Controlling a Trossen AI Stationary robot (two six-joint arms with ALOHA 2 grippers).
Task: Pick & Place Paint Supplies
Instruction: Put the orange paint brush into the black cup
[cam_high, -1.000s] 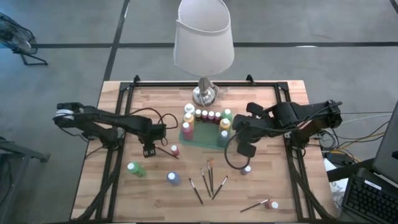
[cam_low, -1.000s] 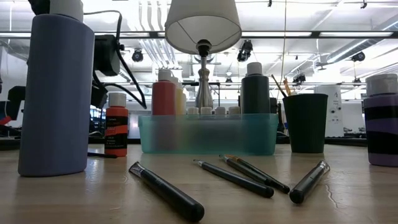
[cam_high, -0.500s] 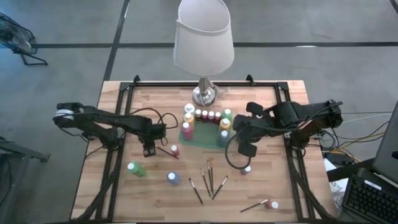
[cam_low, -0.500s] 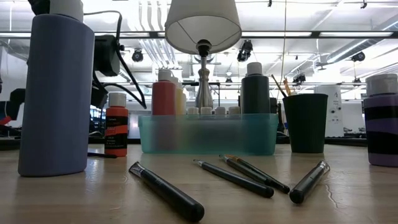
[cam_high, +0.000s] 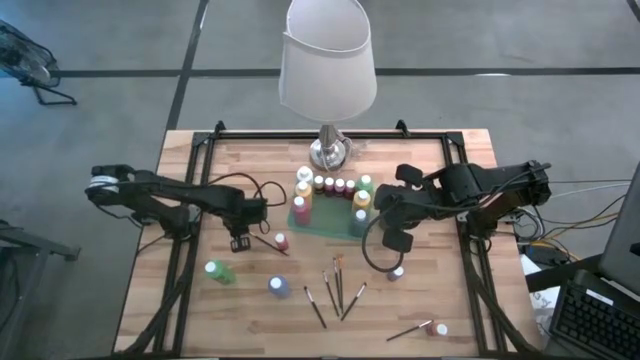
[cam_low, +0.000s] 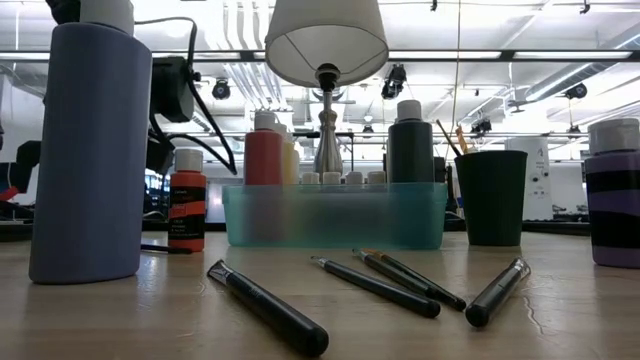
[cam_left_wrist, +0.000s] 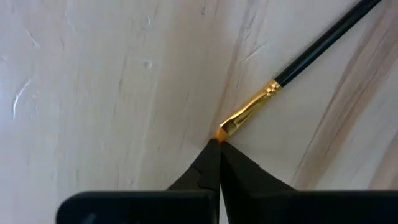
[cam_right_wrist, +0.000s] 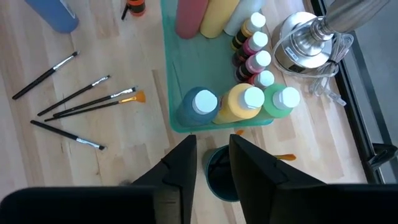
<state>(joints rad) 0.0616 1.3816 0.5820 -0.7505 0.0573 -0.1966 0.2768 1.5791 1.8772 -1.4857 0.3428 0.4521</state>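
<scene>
Gold-ferruled paintbrush (cam_left_wrist: 292, 68): light, stiff, thin, rolls easily. Left gripper (cam_left_wrist: 217, 144) pinched on its bristle tip; mid-handle grips better. Right gripper (cam_right_wrist: 212, 147) spread, empty.

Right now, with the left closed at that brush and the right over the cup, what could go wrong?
1. The left gripper is shut right at the bristle tip of the paintbrush. That hold looks marginal, so the brush may slip or the bristles may splay on lift.
2. The red bottle stands beside that brush, and a swinging handle could topple it.
3. The right gripper hangs open over the dark cup next to the teal tray. Descending off-centre could clip the rim.
</scene>
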